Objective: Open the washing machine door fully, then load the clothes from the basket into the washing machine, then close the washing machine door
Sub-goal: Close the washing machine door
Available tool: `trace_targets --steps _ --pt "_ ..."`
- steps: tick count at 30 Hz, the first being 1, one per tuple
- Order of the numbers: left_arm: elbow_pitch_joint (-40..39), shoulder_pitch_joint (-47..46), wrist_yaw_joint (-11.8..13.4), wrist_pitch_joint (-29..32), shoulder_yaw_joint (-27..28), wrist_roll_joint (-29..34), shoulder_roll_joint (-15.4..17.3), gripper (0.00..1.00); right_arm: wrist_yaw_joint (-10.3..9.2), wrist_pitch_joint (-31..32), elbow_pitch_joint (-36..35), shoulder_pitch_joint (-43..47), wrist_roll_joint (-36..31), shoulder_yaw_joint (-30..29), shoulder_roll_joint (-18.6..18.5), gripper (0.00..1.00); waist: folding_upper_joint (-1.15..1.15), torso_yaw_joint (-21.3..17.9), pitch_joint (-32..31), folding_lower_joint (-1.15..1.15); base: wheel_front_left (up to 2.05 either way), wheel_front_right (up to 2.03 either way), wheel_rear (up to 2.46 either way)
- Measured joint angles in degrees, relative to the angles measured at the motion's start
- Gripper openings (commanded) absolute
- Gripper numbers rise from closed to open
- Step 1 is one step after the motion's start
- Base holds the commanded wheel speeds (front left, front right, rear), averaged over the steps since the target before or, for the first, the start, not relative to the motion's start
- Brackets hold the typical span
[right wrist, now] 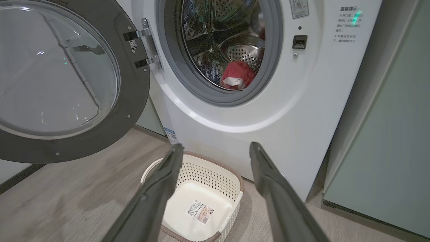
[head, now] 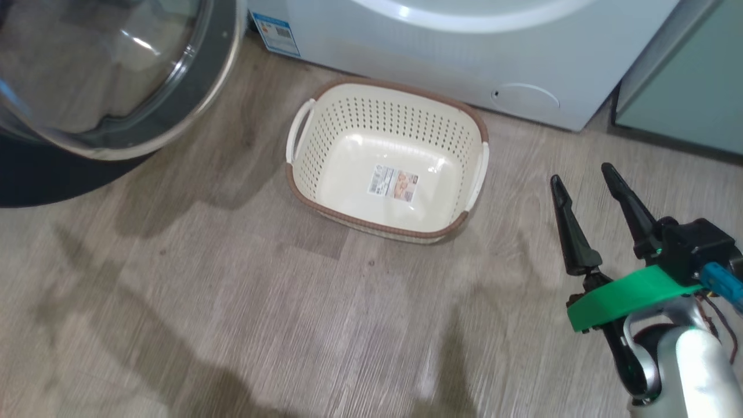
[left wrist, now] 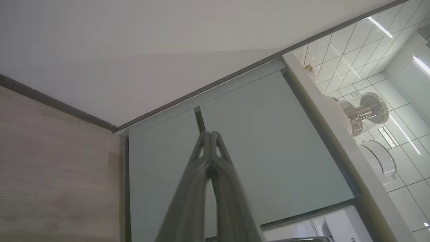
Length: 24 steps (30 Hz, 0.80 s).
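Observation:
The cream basket (head: pixel 325 145) (right wrist: pixel 231 183) stands on the floor in front of the white washing machine (head: pixel 441 52) (right wrist: pixel 302 101), with only a label on its bottom. Red clothes (right wrist: pixel 237 75) with a white tag lie inside the steel drum. The washing machine door (head: pixel 104 75) (right wrist: pixel 67 80) hangs swung out to the left on its hinge. My right gripper (head: pixel 583 174) (right wrist: pixel 216 149) hovers open and empty to the right of the basket, above the floor. In the left wrist view my left gripper (left wrist: pixel 210 134) is shut with nothing in it, pointing up at a pale green cabinet.
A pale green cabinet (head: pixel 685 75) (right wrist: pixel 386 134) stands just right of the machine. Wood-look floor (head: pixel 232 302) stretches in front of the basket. In the left wrist view a tiled wall and a shelf with a glass jar (left wrist: pixel 364 112) lie to the right.

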Motion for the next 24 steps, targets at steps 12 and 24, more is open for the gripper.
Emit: trace_targets --steps 12,24 --pt "7.71 -2.25 -1.82 9.98 -4.23 -0.63 0.55 0.0 0.0 1.01 -1.33 -1.16 -1.11 0.18 -0.02 1.0 0.0 -0.53 3.15 0.0 0.0 0.0 0.0" --pt "7.89 -3.44 -3.76 18.56 -7.62 -1.74 0.57 0.0 0.0 1.53 -1.37 -1.22 -1.44 0.57 -0.02 1.0 0.0 -0.83 3.71 0.0 0.0 0.0 0.0"
